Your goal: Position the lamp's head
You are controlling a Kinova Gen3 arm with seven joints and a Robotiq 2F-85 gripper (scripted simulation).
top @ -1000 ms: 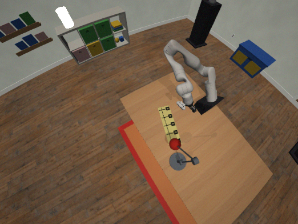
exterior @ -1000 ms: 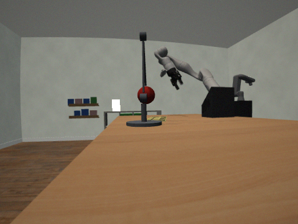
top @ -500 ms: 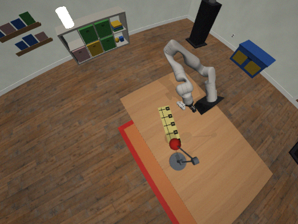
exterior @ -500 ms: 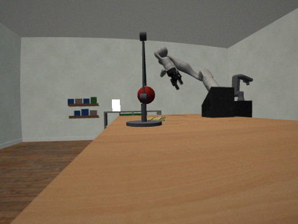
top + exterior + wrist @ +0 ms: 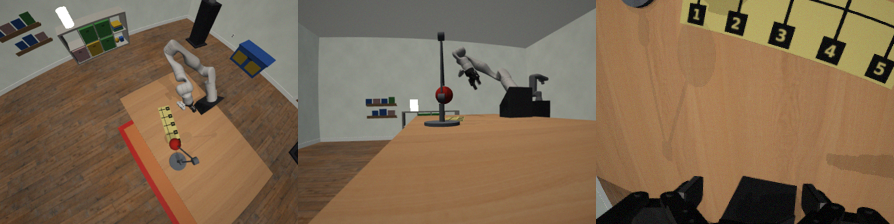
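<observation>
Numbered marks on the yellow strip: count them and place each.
5. In the wrist view, black squares 1, 2, 3, 4, 5 run left to right; more may lie beyond the frame.

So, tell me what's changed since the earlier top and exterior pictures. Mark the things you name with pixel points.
Nothing has visibly changed. The red lamp head (image 5: 174, 144) (image 5: 447, 92) still hangs above the bench (image 5: 217, 177) (image 5: 469, 171), the round lamp base (image 5: 174, 166) (image 5: 432, 123) sits where it was, and the tool (image 5: 194, 108) (image 5: 476, 86) (image 5: 751, 191) remains open, away from the lamp.
</observation>
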